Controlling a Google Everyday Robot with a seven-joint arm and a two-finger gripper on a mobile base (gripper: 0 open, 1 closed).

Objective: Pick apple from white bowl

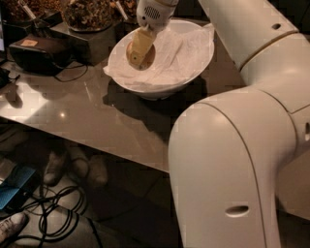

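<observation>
The robot's two-finger gripper [139, 54] reaches into the large glossy white bowl [193, 80] near the table's far edge. It is clamped on the small reddish-yellow apple [149, 55] inside, over the crumpled white paper [181, 48] lining. A dark bowl of brown snacks [89, 12] sits far-left.

The gripper [139, 53] is at the apple [149, 57] inside the bowl [167, 89] on the table [97, 121].

One camera looks steeply down from close beside the robot's arm [232, 160], which fills the near right. It faces forward across the desk [87, 116] toward the white bowl [193, 72], where the tool [140, 51] hangs at top centre.
</observation>
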